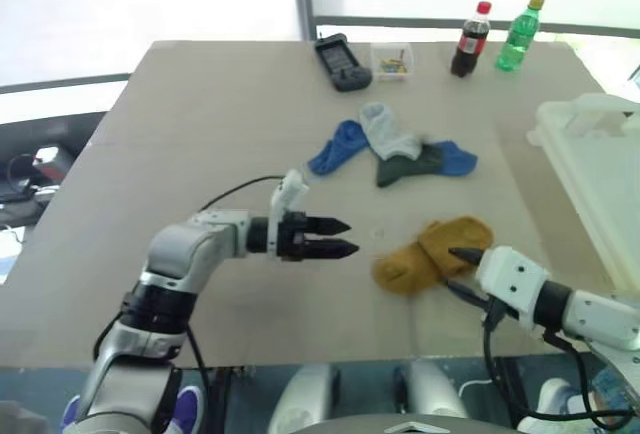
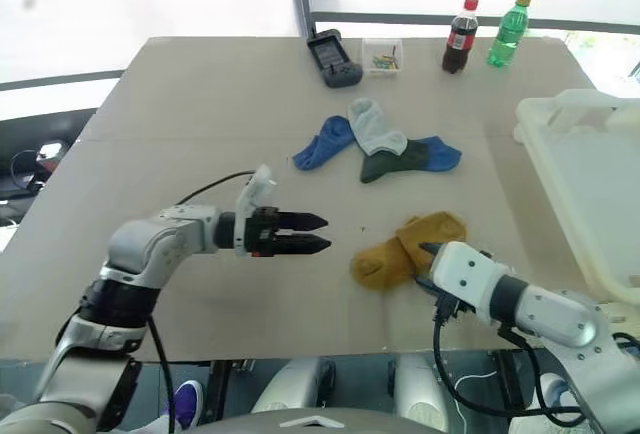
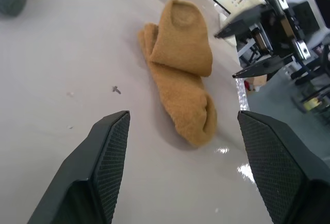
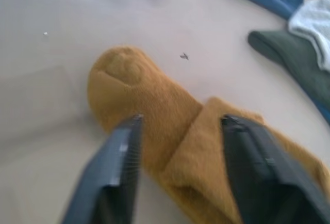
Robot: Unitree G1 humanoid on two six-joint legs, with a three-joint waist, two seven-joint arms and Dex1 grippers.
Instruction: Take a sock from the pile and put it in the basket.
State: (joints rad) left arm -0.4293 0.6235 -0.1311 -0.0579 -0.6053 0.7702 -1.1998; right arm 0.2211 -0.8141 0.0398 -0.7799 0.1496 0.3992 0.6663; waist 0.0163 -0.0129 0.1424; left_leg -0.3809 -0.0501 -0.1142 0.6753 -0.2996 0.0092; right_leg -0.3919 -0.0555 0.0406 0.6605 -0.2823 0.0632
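Note:
Two mustard socks lie overlapped on the table, apart from the pile of blue, pale grey and dark green socks farther back. My right gripper is open at the near right edge of the mustard socks; in the right wrist view its fingers stand apart just over them, gripping nothing. Left of those socks, my left gripper hovers, pointing towards them, open and empty. The white basket stands at the table's right edge.
At the back of the table stand a black device, a small clear box, a cola bottle and a green bottle. The tan table stretches bare to the left.

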